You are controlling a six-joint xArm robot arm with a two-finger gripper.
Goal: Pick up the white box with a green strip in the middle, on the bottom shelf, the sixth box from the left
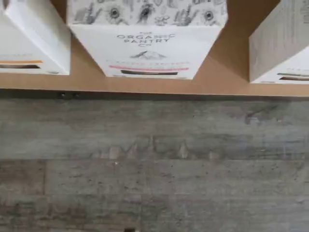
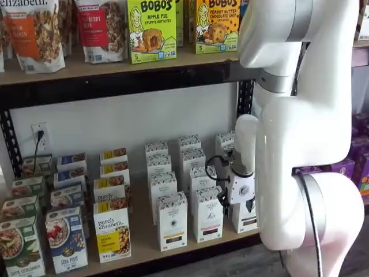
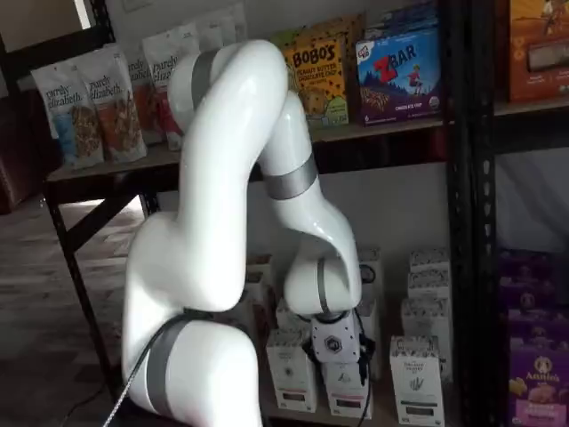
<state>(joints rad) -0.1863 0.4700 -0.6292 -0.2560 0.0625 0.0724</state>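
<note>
We see the tall white pink-striped carton (image 2: 247, 221) close beneath the white-bodied, black-fingered tool (image 2: 248, 204), which is open and holds nothing. A sideways drift risks seizing the green-striped white carton (image 2: 207, 218) near the tool.

"ORGANIC PANTRY" — white carton (image 1: 147, 46); "BOBO'S" — yellow box (image 2: 151, 29)

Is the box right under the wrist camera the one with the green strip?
No, the box centered in the wrist view carries a pink strip above a black one, not green.
</note>
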